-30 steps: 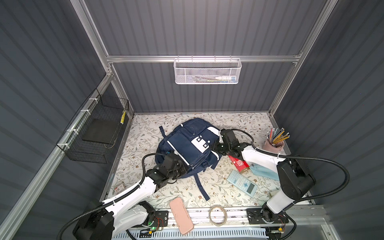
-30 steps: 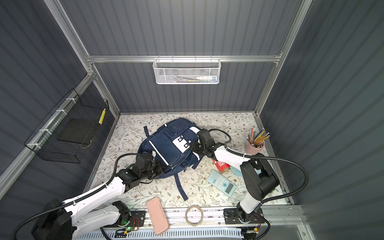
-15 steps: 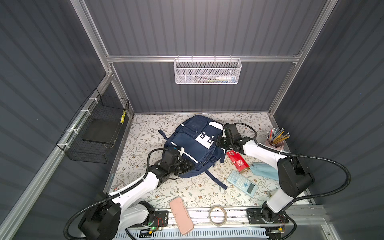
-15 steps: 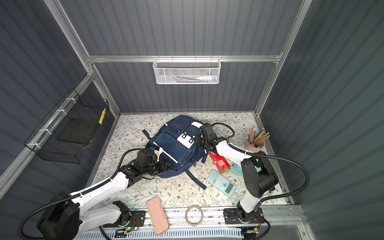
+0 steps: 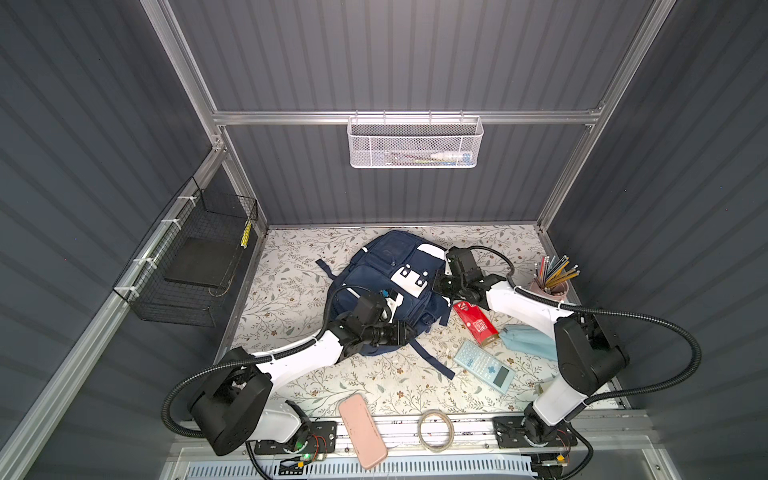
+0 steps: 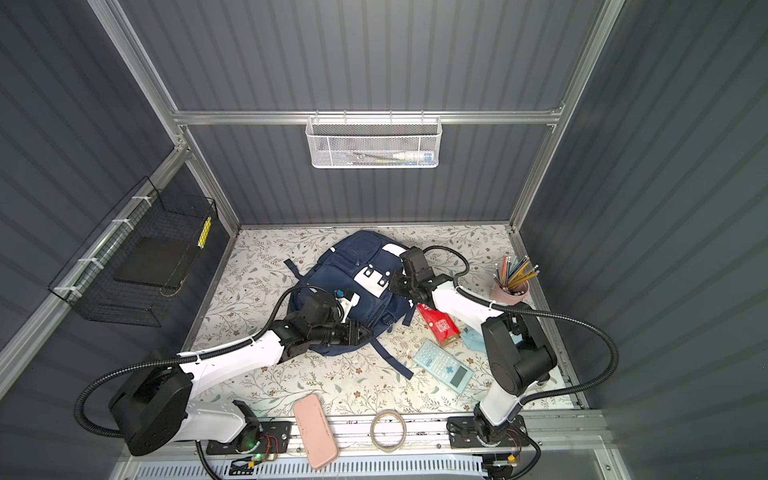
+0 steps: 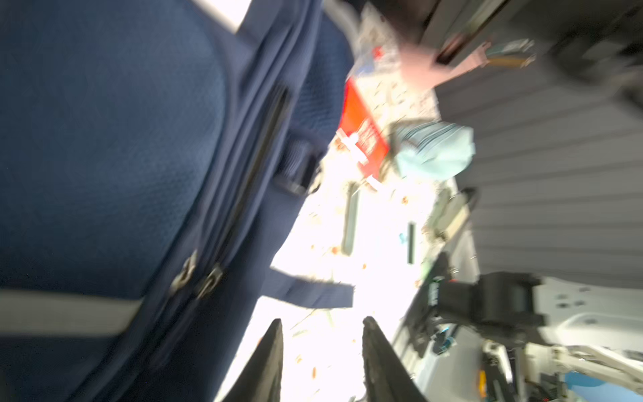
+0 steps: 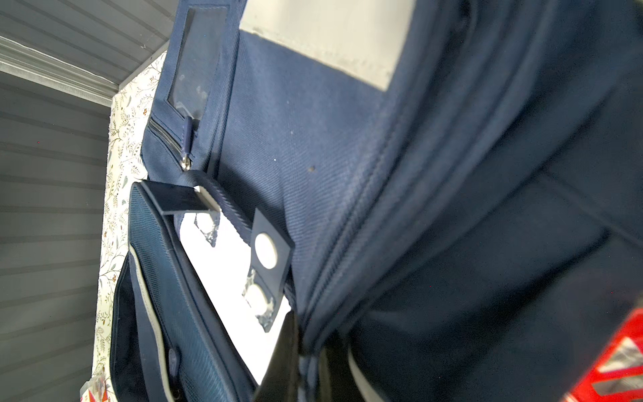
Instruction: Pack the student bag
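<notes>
I'm looking down on a tabletop (image 5: 291, 286) covered in a floral print, boxed in by dark grey ribbed walls (image 5: 395, 62). A white mesh basket (image 5: 413, 143) hangs on the back rail and a black wire basket (image 5: 195, 266) on the left wall. The student bag (image 5: 382, 266) lies patches-up between the middle and the back edge of the tabletop. My right end effector (image 8: 309, 341) is clamped tight on a fold at the bag's right side. My left end effector (image 7: 322, 323) sits at the side of the bag nearest the front edge, fingers parted with nothing between them. The left arm (image 5: 299, 353) covers part of the bag in both top views. The left wrist view is smeared, so the zip pulls (image 7: 198, 278) are only rough shapes. The mesh basket's contents are too small to read. A pink case (image 5: 361, 432) overhangs the front edge.
</notes>
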Tool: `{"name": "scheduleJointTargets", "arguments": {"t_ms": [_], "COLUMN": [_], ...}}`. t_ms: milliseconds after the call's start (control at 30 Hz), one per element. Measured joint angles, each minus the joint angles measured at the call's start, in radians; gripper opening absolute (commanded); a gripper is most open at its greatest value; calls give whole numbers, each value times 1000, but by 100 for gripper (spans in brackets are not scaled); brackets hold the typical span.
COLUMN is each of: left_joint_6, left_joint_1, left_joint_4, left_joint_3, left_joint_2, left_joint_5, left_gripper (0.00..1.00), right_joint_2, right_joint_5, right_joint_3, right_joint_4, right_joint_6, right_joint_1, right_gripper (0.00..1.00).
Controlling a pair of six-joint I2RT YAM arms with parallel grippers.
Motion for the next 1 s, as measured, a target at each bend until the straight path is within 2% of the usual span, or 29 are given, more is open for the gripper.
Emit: {"name": "scheduleJointTargets", "arguments": {"t_ms": [133,367,500,533,600,700,800,900,1000], "left_joint_6": [27,42,47,50,62,80,84,78,68], "left_joint_1": [2,2,1,1,2,2,2,2,2], "left_joint_4": [-16,52,38,21,-32,-67,-73,-35,1], "left_joint_3": [-40,-62,-61,-58,-36,-10,-12,-34,-58], "left_joint_2": [5,69,45,30,-4,-18,-3,17,36], "left_joint_5": [-32,-50,-74,-89,-138,-188,-193,-181,-171], "left_gripper": [52,53,53,52,51,49,48,46,45], "right_joint_2": [0,0,0,0,0,-1,-8,-40,-88], "right_joint_5": [-5,-11,-11,-11,-11,-16,-20,2,7], "right_joint_3": [-2,-4,-17,-22,-29,-32,-31,-31,-31], "right_joint_4": [0,0,19,25,32,29,3,-50,-95], "right_joint_6": [1,3,5,7,10,-2,-25,-52,-56], "right_joint_1": [1,1,1,1,1,1,9,32,62], "right_gripper": [0,0,0,5,22,39,54,60,61]}}
